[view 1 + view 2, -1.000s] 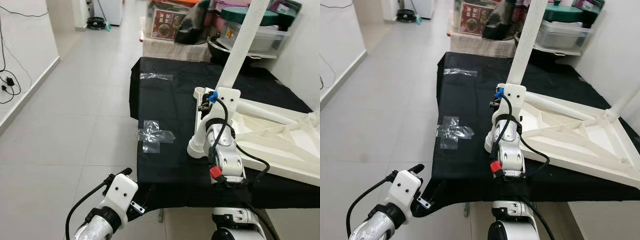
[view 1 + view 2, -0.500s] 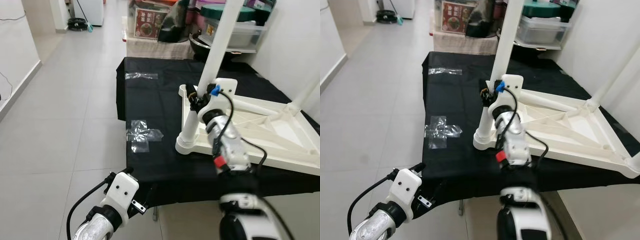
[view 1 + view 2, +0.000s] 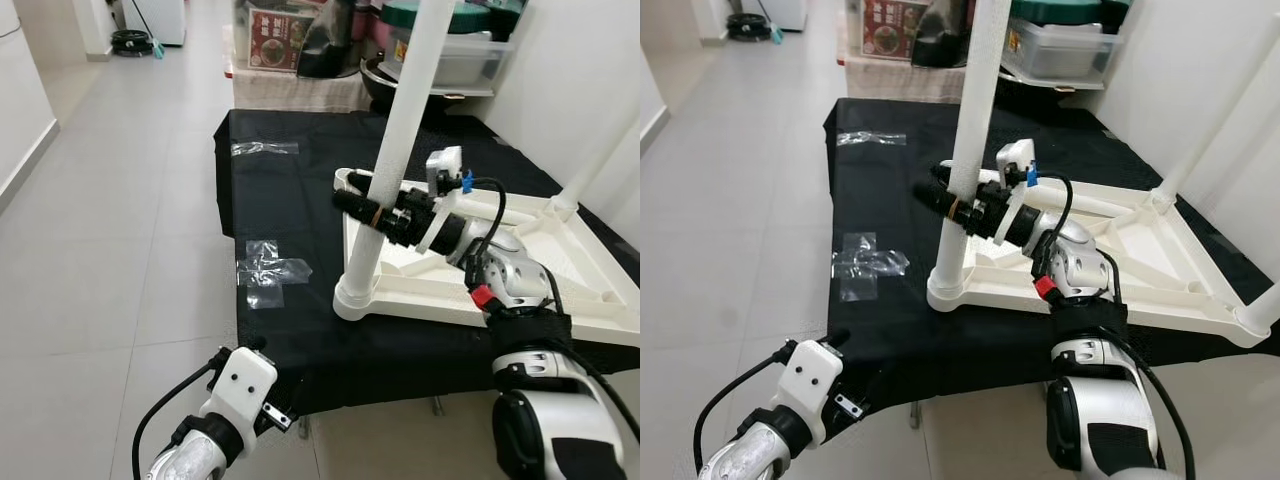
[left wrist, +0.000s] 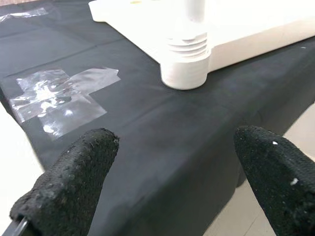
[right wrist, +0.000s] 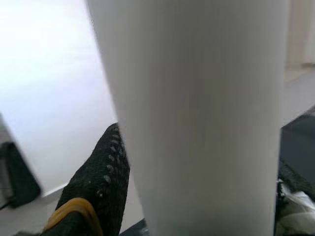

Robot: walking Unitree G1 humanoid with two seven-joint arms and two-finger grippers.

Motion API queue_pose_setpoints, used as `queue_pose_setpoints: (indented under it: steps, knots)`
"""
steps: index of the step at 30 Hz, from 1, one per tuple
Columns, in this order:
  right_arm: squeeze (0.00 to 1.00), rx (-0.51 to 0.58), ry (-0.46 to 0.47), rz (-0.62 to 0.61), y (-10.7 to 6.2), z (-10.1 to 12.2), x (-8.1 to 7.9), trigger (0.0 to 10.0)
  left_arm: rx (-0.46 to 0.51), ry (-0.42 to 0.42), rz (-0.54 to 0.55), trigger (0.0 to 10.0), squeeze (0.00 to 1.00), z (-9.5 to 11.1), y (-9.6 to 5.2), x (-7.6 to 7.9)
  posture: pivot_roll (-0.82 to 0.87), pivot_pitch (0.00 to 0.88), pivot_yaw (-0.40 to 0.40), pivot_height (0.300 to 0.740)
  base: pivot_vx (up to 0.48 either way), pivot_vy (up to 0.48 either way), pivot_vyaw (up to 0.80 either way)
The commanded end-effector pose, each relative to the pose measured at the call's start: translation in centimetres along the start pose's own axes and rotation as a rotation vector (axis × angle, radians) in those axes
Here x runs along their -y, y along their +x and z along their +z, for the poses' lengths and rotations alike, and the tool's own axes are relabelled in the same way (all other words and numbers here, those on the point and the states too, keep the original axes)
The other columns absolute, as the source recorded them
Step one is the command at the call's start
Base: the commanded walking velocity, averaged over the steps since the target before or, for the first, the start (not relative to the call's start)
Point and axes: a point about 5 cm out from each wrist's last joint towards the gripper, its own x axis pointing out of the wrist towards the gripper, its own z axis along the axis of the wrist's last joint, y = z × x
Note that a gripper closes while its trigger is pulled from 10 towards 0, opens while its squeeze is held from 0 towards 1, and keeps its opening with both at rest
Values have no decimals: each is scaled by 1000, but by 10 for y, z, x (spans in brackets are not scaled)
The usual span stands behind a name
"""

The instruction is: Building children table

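A white children's table (image 3: 560,262) lies upside down on a black-covered surface (image 3: 300,200). One white leg (image 3: 400,120) stands upright at its near left corner, its ribbed base (image 4: 186,59) resting on the cloth. My right gripper (image 3: 372,212) reaches in from the right and is shut on this leg well above the base; a black finger (image 5: 98,177) presses against the leg (image 5: 197,118). My left gripper (image 4: 177,162) hangs open at the front left edge of the surface, with nothing between its fingers.
A second white leg (image 3: 1220,130) rises at the table's far right corner. Two patches of clear tape (image 3: 268,272) (image 3: 262,148) stick to the cloth. Boxes, a pot and containers (image 3: 440,50) crowd the space behind. Tiled floor (image 3: 100,200) lies to the left.
The camera has shifted. My right arm has swung from upright in front of the leg to reaching across from the right, its fingers now clasping the leg. The left arm stays low.
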Motion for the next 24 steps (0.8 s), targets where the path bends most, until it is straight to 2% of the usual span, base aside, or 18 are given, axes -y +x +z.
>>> queue_pose_setpoints:
  steps: [1, 4, 7, 8, 9, 10, 11, 13, 16, 17, 18, 20, 21, 22, 24]
  knots:
    - [0, -31, 49, 80, 8, -8, -3, 10000, -12, -3, -10, 10000, 0, 0, -2, 3, 164, 120, -122, 740, 0, 0, 0]
    - [0, -60, 59, 162, 18, -8, -6, 10000, -12, -6, -12, 10000, 0, 0, -3, 2, 161, 130, -119, 740, 0, 0, 0]
    - [0, -70, 55, 193, 21, -9, -8, 10000, -13, -8, -12, 10000, 0, 0, -3, 2, 159, 134, -117, 740, 0, 0, 0]
    - [0, -82, 23, 156, 26, -10, -6, 9176, -14, -8, -15, 10000, 0, 0, -3, 2, 156, 135, -116, 740, 0, 0, 0]
    - [0, -66, -25, 62, 29, -8, -1, 0, -15, -9, -16, 10000, 0, 1, -3, 2, 159, 132, -118, 740, 0, 0, 0]
    - [0, -66, -25, 62, 29, -8, -1, 0, -15, -9, -16, 10000, 0, 1, -3, 2, 159, 132, -118, 740, 0, 0, 0]
    - [0, -46, -29, -27, 30, -7, 4, 0, -14, -9, -17, 10000, 0, 1, -2, 2, 157, 139, -116, 740, 0, 0, 0]
    - [0, -6, -13, -115, 28, -6, 10, 0, -14, -11, -16, 10000, 0, 1, -2, 2, 152, 142, -113, 740, 0, 0, 0]
    - [0, 11, -20, -159, 24, -7, 12, 0, -13, -12, -16, 10000, 0, 2, -2, 2, 149, 152, -114, 740, 0, 0, 0]
    - [0, 16, -43, -339, 20, -10, 20, 0, -13, -14, -17, 10000, 0, 2, -2, 2, 150, 145, -115, 740, 0, 0, 0]
    - [0, 16, -43, -339, 20, -10, 20, 0, -13, -14, -17, 10000, 0, 2, -2, 2, 150, 145, -115, 740, 0, 0, 0]
    - [0, -21, -100, -605, 13, -15, 29, 0, -14, -14, -18, 10000, 0, 2, -3, 2, 147, 148, -110, 740, 0, 0, 0]
    - [0, -41, -86, -828, 5, -20, 37, 0, -16, -15, -19, 10000, 0, 2, -3, 2, 148, 146, -108, 740, 0, 0, 0]
    - [0, -41, -86, -828, 5, -20, 37, 0, -16, -15, -19, 10000, 0, 2, -3, 2, 148, 146, -108, 740, 0, 0, 0]
    - [0, -72, -82, -1139, -11, -26, 45, 0, -17, -15, -20, 10000, 0, 2, -3, 2, 146, 151, -106, 740, 0, 0, 0]
